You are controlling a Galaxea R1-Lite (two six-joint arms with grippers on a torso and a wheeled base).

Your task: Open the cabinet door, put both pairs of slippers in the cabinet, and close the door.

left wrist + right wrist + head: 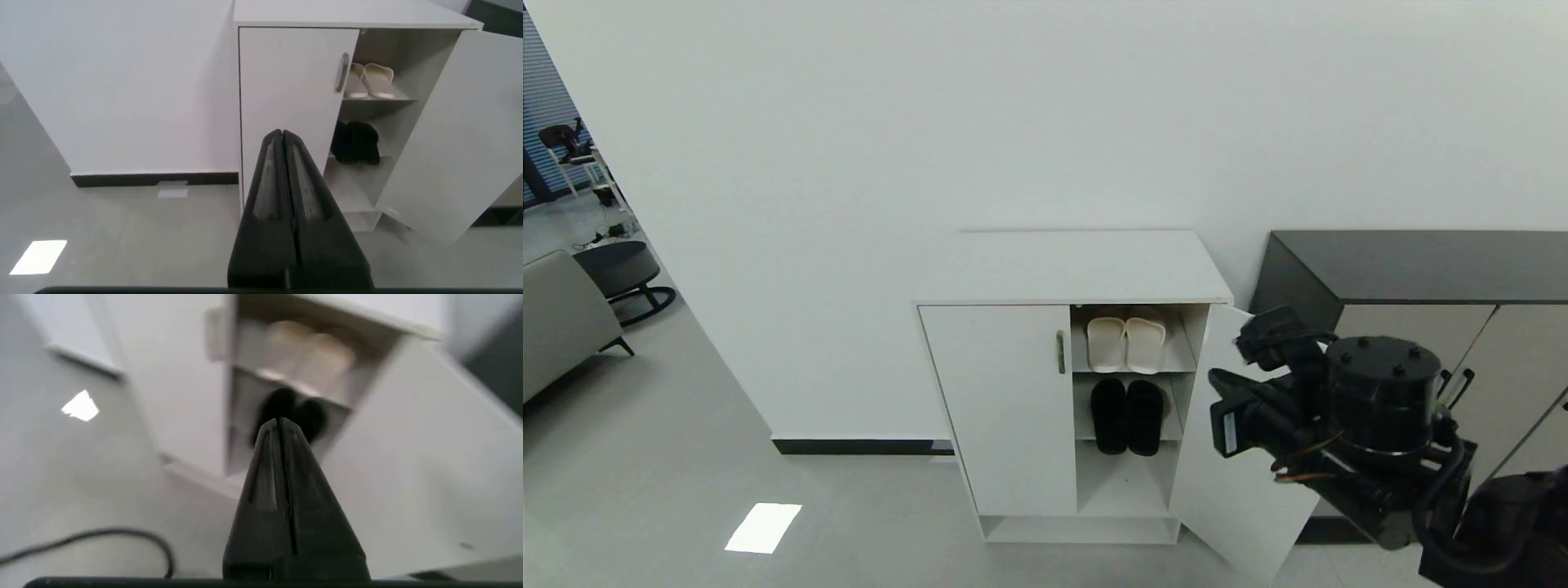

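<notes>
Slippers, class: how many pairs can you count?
2. White pair on the top shelf of the cabinet; black pair on the shelf below. The closed left door may hide more.

The scene is lit softly and evenly; the white wall [849,122] is shown without glare. A bright patch of light [764,527] is seen on the glossy floor [670,457] at lower left. The cabinet [1078,269] interior is lightly shaded. The right wrist view is blurred throughout; lines are bowed at the head view's edges.

blurred to smudges in r. wrist view: white slippers [304,345], black slippers [312,416]. cabinet door [1217,474] partly hidden behind right arm [1372,408]. dark cabinet [1421,265] cut off at head view's edge.
</notes>
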